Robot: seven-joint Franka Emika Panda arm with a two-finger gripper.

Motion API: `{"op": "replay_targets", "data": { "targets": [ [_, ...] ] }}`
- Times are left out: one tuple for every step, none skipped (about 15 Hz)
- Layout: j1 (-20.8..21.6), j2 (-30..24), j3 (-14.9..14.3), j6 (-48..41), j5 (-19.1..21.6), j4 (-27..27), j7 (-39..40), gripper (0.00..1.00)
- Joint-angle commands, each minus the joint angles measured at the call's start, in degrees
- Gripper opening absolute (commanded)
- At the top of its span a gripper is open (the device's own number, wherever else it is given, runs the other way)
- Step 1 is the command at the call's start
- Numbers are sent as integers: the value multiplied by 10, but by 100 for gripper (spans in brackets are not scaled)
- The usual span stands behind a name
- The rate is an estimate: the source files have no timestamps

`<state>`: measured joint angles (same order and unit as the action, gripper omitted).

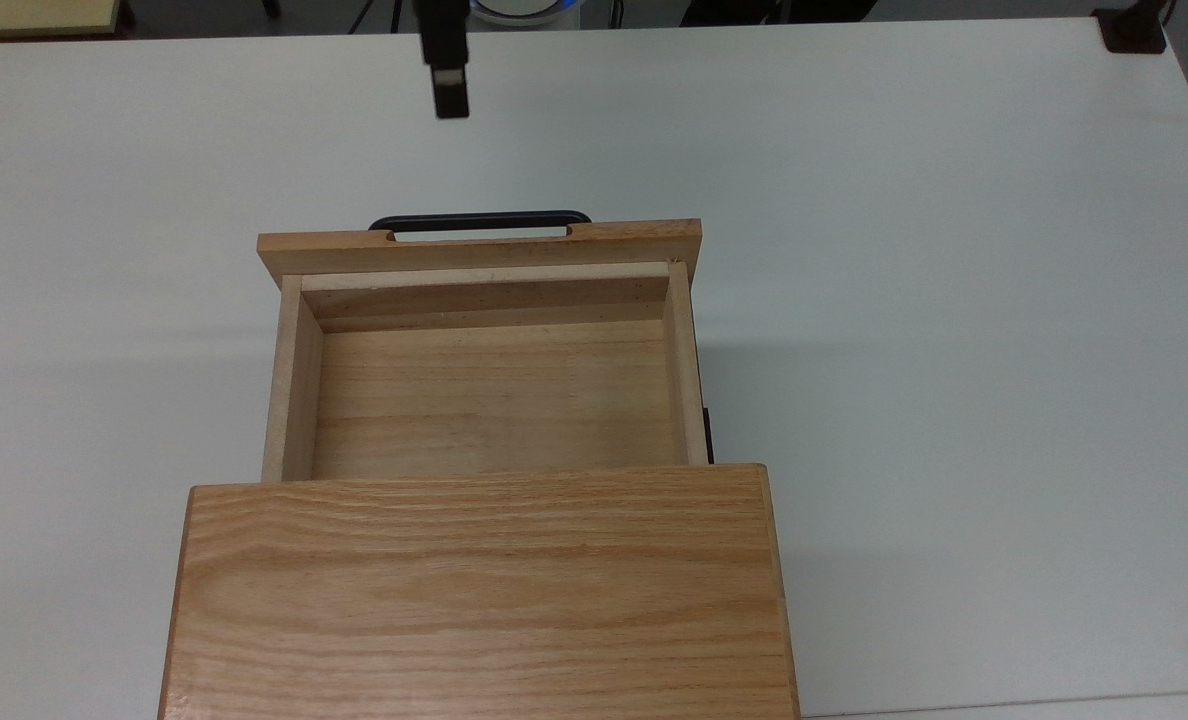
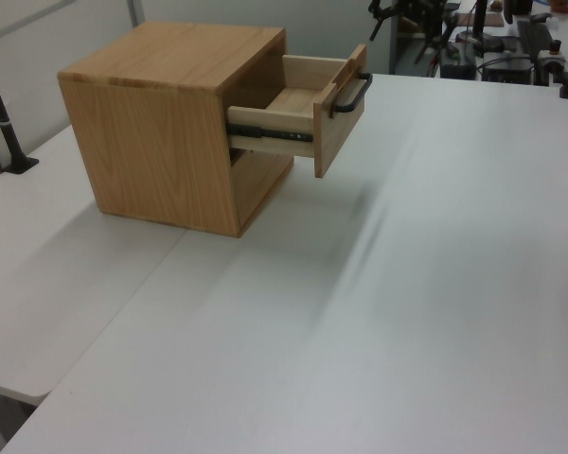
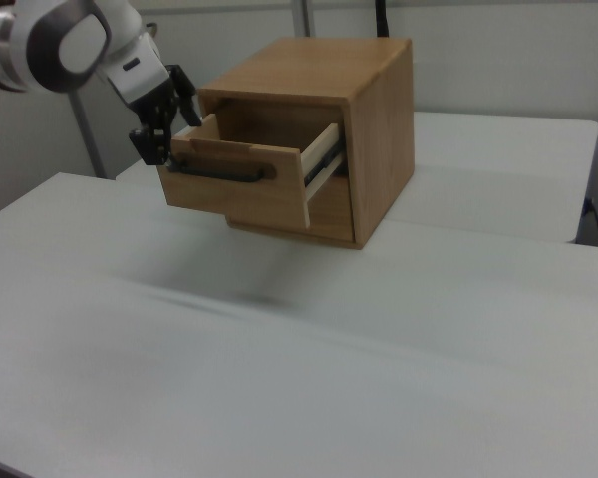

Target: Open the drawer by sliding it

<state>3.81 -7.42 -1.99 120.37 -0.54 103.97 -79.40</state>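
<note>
The light oak drawer stands pulled far out of the cabinet, and its box is empty. Its flat front panel carries a thin black bar handle. My gripper hangs above the table beyond the handle, apart from it, with nothing between its fingers. In the right view my gripper is open, just off the left end of the drawer front, near the handle without touching it. The left view shows the drawer sticking out on its black side rail.
The cabinet stands on a broad white table. A black post foot stands at the left view's left. Equipment and cables sit past the table's far edge.
</note>
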Motion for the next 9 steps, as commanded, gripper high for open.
{"op": "replay_targets", "data": {
  "targets": [
    [10, -4, 6, -127, 4, -39, 217, 100],
    [17, -4, 6, -151, 4, -45, 284, 100],
    [23, -4, 6, -169, 2, -50, 350, 100],
    [29, -4, 6, -187, 2, -53, 421, 100],
    [33, -4, 6, -207, 1, -53, 498, 100],
    [37, -4, 6, -231, -4, -59, 582, 100],
    [44, -3, 7, -263, -16, -64, 662, 100],
    [50, -3, 9, -293, -33, -65, 733, 100],
    [52, -3, 9, -315, -45, -67, 786, 100]
  ]
}}
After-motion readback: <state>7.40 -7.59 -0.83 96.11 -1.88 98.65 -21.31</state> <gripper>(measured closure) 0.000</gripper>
